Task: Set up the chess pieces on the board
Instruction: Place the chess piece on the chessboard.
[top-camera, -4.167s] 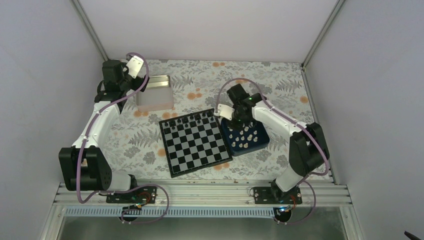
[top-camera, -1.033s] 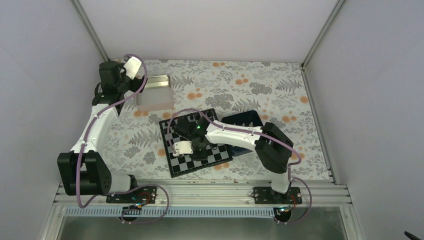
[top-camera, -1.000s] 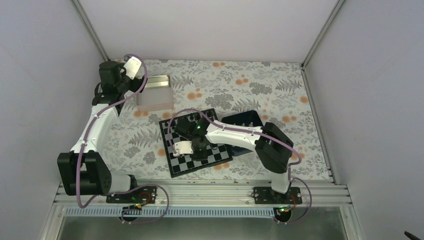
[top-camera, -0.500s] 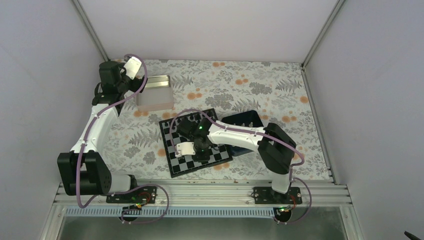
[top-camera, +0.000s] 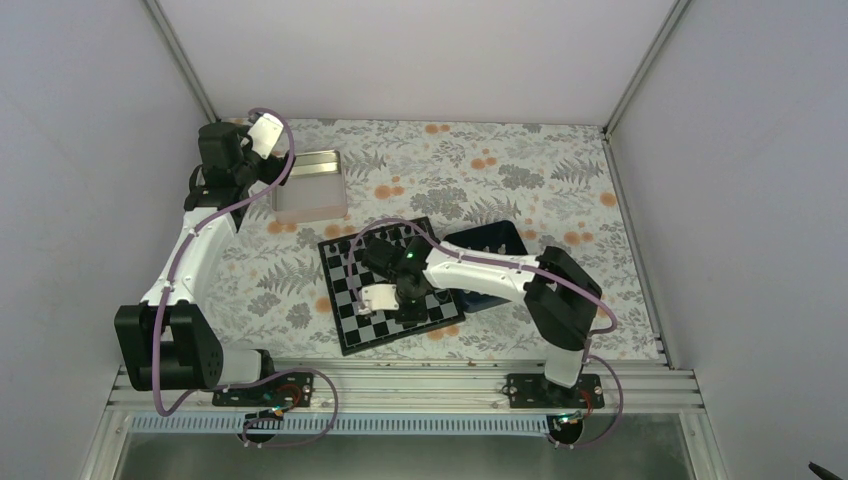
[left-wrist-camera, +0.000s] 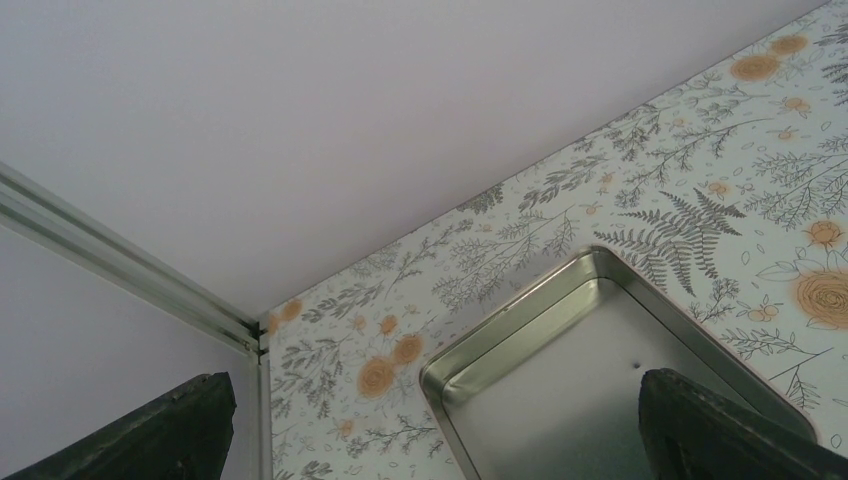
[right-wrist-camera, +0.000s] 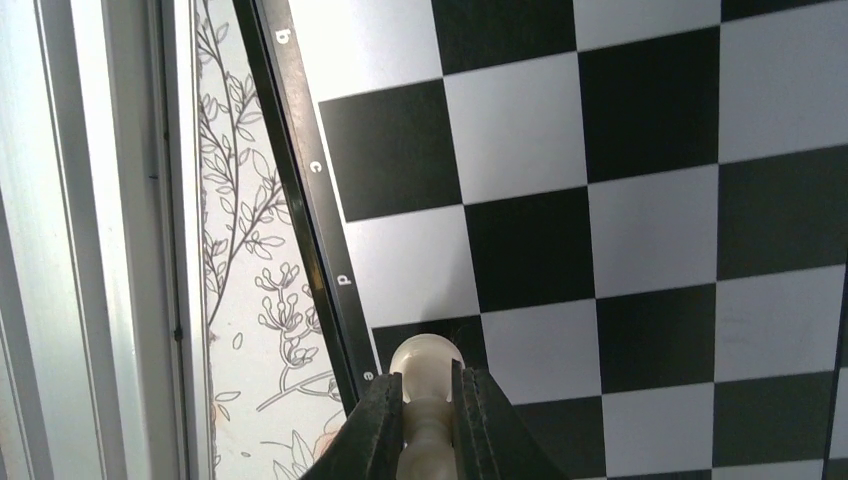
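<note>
My right gripper (right-wrist-camera: 428, 385) is shut on a white chess piece (right-wrist-camera: 427, 362), a small cream piece with a round head pinched at the neck. It hangs over the board (right-wrist-camera: 650, 230) at the edge marked with letters, above the dark square by "e". In the top view the right gripper (top-camera: 396, 300) reaches over the near left part of the board (top-camera: 352, 335). Small black pieces (top-camera: 375, 238) stand along the board's far row. My left gripper (left-wrist-camera: 430, 440) is open and holds nothing, above the silver tin (left-wrist-camera: 600, 380).
The dark blue tray (top-camera: 492, 240) lies right of the board, partly under my right arm. The silver tin (top-camera: 310, 186) sits at the back left, beside my left gripper (top-camera: 240, 160). The table's metal rail (right-wrist-camera: 90, 240) runs close along the board's lettered edge.
My right arm came from the blue tray to the board with the white piece. Over the last second it has drifted slightly right over the near rows. The left arm has stayed still.
</note>
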